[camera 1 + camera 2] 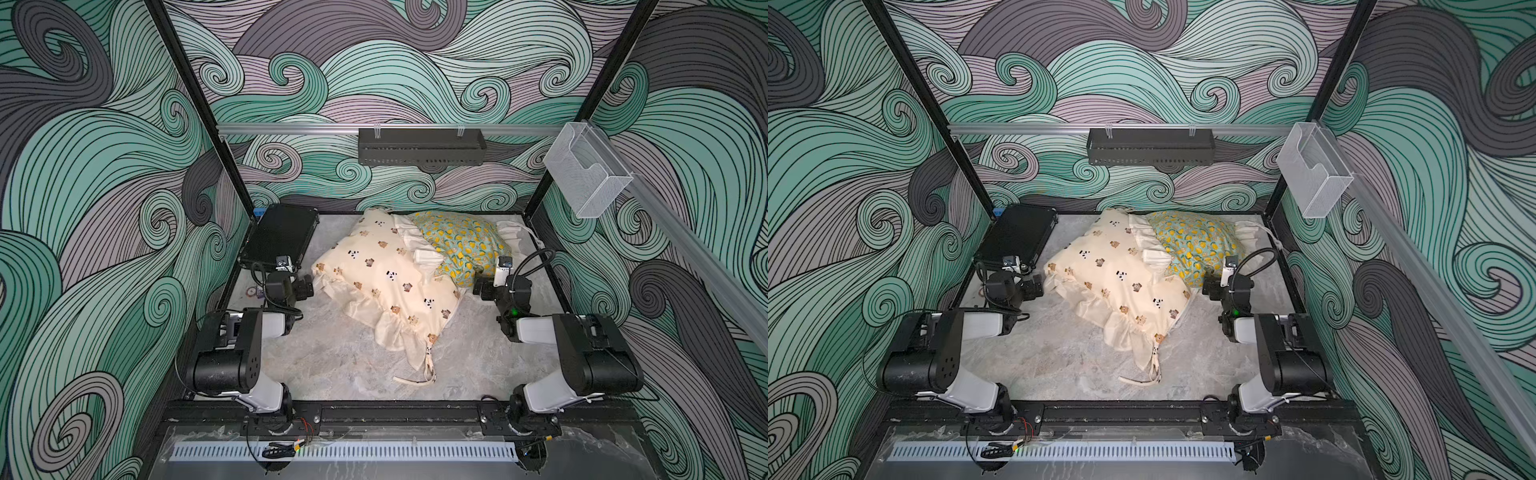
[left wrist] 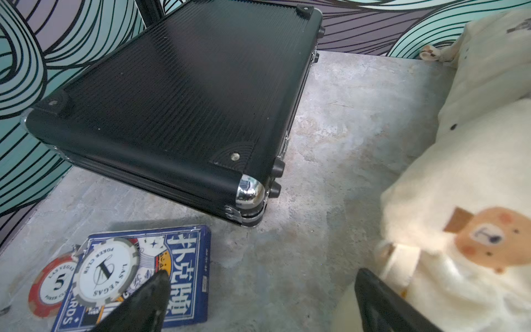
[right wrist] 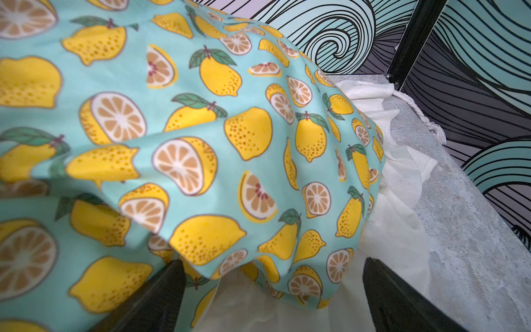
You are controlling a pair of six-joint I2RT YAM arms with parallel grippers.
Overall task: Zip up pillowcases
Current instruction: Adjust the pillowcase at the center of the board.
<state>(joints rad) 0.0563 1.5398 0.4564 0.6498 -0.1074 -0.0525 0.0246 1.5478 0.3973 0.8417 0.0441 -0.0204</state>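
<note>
From where I stand, both top views show the two stuffed pillowcases lying together on the table [image 1: 332, 361]. The cream bear pillowcase [image 1: 386, 282] is in front, and the teal lemon pillowcase [image 1: 461, 245] is behind it, resting against its far edge. The left gripper [image 1: 305, 286] waits just beside a ruffled corner of the bear pillowcase, and the right gripper [image 1: 480, 289] just beside the low edge of the lemon one. Neither holds anything. In the left wrist view the fingers [image 2: 149, 299] are wide apart with only bare table between them. A blue card box [image 2: 161, 258] and poker chips [image 2: 105, 271] lie just past one fingertip, the black case [image 2: 178, 100] is ahead, and the bear fabric is close against the other finger. In the right wrist view the fingers [image 3: 402, 301] are also spread wide. The lemon cloth hangs just ahead of the tips, and its loose edge reaches between them. The cream ruffle [image 3: 396, 201] is beside one finger, and a white cord [image 3: 416, 112] is farther ahead. I cannot find a zipper pull in any view. So I think the danger is that the fingers close on loose cloth or ruffle instead of the slider. A pull would then drag the soft pillow, and the other pillow with it, because the two are touching. The left fingers could also scatter the chips.
</note>
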